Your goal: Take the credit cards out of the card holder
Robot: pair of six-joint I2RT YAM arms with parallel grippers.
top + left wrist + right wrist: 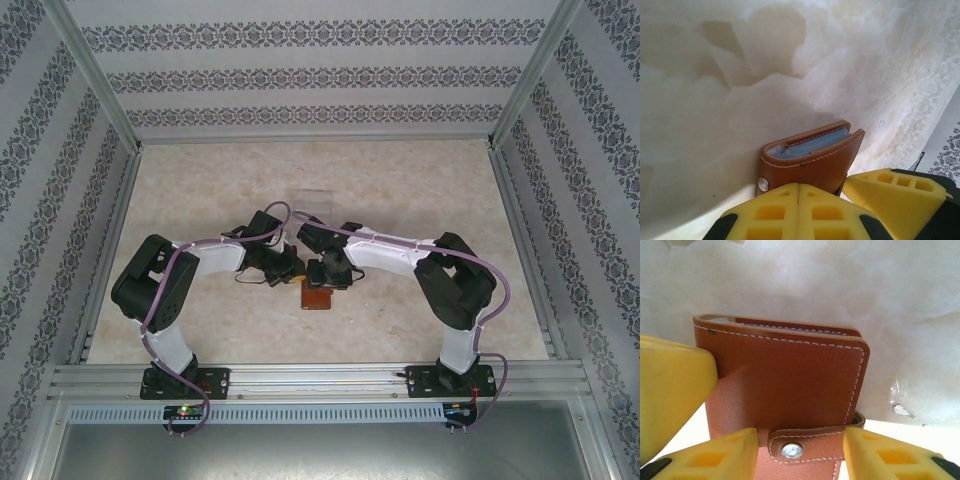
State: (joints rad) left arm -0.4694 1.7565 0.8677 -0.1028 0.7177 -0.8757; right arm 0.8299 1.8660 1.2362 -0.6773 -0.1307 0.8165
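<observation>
Between the half-closed fingers of the right claw (800, 439) sat the brown wallet (790, 370), gripped by its sides near the snap tab (820, 436). Beside it the left claw (798, 187) was pressed shut, close against the wallet's edge, at the middle of the worktop (420, 190). With the tab seemingly fastened and the cards apparently inside, nearly everything was left to do.

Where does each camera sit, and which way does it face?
Top external: above and behind the bases, looking down at the table; both arms show, left gripper and right gripper meeting at the card holder.
Left wrist: on the left arm, looking past its shut fingers at the card holder's slotted edge.
Right wrist: on the right arm, facing the holder's outer face, fingers flanking the snap tab.
Shared: both wrist views see the card holder.
</observation>
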